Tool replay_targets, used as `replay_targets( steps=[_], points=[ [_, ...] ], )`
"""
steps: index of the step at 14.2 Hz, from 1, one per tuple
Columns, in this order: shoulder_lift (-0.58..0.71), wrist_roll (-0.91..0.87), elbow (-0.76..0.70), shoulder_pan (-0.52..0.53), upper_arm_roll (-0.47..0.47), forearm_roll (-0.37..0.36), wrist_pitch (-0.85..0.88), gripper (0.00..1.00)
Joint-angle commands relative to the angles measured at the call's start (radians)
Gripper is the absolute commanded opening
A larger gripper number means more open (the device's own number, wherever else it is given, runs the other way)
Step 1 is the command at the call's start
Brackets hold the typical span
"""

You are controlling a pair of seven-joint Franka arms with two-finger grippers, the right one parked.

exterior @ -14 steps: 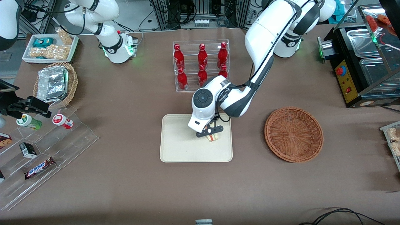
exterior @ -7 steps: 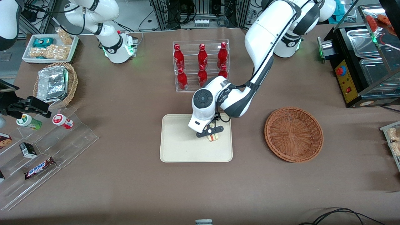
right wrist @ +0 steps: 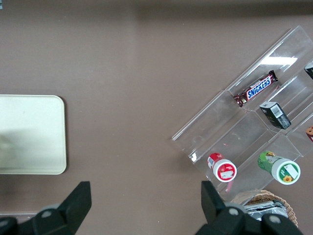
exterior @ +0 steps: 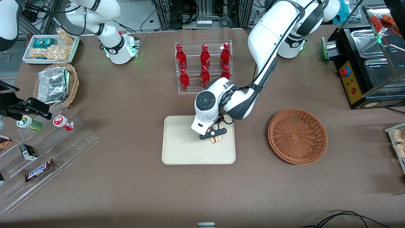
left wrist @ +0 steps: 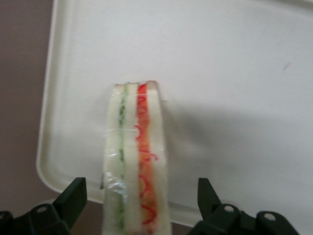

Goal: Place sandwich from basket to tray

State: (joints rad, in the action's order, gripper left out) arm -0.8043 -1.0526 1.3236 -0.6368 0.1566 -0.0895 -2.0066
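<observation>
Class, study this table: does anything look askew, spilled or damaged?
Nothing stands out. The sandwich stands on edge on the tray, between the open fingers of the gripper; its wrap looks intact. The basket sits empty and upright beside the tray.

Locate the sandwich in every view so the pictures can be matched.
Front view: sandwich on the tray, under the tool, near the tray's edge facing the basket.
Left wrist view: sandwich between the tool's open fingers, on the tray.
Right wrist view: not in it.
Shared landmark: the tray.
</observation>
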Motion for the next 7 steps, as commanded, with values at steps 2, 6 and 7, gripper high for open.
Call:
replay_targets(
  steps=[2, 6, 7],
  points=[
    [0.137, -0.006, 0.002, 0.032, -0.026, -0.016, 0.195, 1.00],
    [0.348, 0.141, 0.089, 0.149, -0.023, 0.051, 0.360, 1.00],
    [0.396, 0.205, 0.095, 0.187, -0.023, 0.068, 0.429, 1.00]
  ],
)
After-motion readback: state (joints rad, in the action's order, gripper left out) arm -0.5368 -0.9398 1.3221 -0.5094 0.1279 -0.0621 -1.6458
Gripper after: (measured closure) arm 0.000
